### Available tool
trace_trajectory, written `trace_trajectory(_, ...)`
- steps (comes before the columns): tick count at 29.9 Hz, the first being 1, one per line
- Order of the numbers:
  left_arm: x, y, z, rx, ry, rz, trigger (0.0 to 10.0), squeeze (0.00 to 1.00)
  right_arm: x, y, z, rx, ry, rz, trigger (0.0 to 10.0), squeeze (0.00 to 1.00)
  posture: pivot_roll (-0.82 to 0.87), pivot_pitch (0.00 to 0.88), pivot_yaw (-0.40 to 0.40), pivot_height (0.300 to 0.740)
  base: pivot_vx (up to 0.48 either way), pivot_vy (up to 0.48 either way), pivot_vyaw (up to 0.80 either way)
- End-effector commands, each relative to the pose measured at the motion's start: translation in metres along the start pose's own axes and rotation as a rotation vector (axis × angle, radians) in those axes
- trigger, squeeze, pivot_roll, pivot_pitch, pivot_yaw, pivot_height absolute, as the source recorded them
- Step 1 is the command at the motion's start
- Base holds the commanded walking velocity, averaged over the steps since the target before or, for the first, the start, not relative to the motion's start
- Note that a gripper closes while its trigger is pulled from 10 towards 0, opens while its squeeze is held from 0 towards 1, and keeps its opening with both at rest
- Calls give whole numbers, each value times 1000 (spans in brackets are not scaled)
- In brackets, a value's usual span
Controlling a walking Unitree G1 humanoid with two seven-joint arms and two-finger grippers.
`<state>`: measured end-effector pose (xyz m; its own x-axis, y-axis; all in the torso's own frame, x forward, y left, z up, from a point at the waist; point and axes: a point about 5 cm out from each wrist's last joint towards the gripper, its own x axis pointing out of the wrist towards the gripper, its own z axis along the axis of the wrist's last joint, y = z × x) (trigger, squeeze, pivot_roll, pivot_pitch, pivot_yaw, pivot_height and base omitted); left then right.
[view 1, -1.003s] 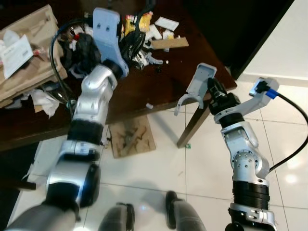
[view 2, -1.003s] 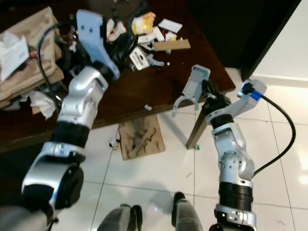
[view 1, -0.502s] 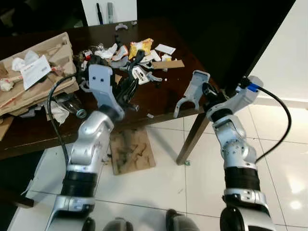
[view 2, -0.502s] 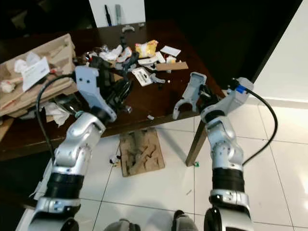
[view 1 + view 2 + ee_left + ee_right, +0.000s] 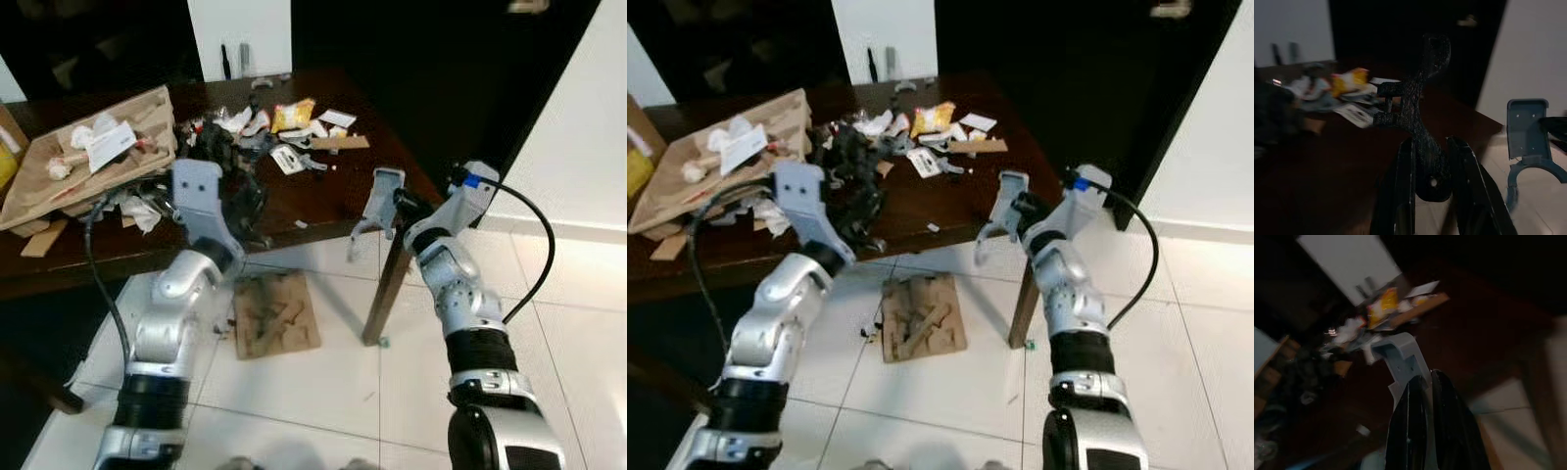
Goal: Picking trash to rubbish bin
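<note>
Two grippers: both were raised by the near edge of a dark wooden table (image 5: 323, 201).
Left gripper (image 5: 1430, 161): its fingers were closed tight on a black plastic piece (image 5: 1418, 103), flat, rough-grained and forked, with a round hole near the held end.
Right gripper (image 5: 1422, 396): its fingers were nearly together, pinching a pale blue plastic bracket (image 5: 1403, 362), smooth, with a forked end, held beside the table corner.
Trash: one loose heap of wrappers and paper scraps (image 5: 284, 132) lay on the far part of the tabletop, including a yellow packet (image 5: 291, 115).
Cardboard tray: one brown tray (image 5: 93, 157) lay on the table's left end.
Floor: one moulded cardboard tray (image 5: 274, 313) lay on glossy white tiles.
</note>
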<state>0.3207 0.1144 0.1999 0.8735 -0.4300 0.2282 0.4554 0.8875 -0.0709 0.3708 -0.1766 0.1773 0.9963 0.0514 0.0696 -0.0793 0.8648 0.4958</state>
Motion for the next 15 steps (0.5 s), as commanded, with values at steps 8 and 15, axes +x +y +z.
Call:
trace_trajectory(8, 1, -3, -4, -3, 26, -8, 10000, 0, -1, -2, -9, -20, 17, -21, 10000, 0, 33, 59, 23, 740, -368, 0, -291)
trace_trajectory(15, 10, -14, -4, -11, 22, -56, 10000, 0, -1, -6, -3, -27, 4, -22, 10000, 0, 19, 57, 27, 740, -195, 0, -775)
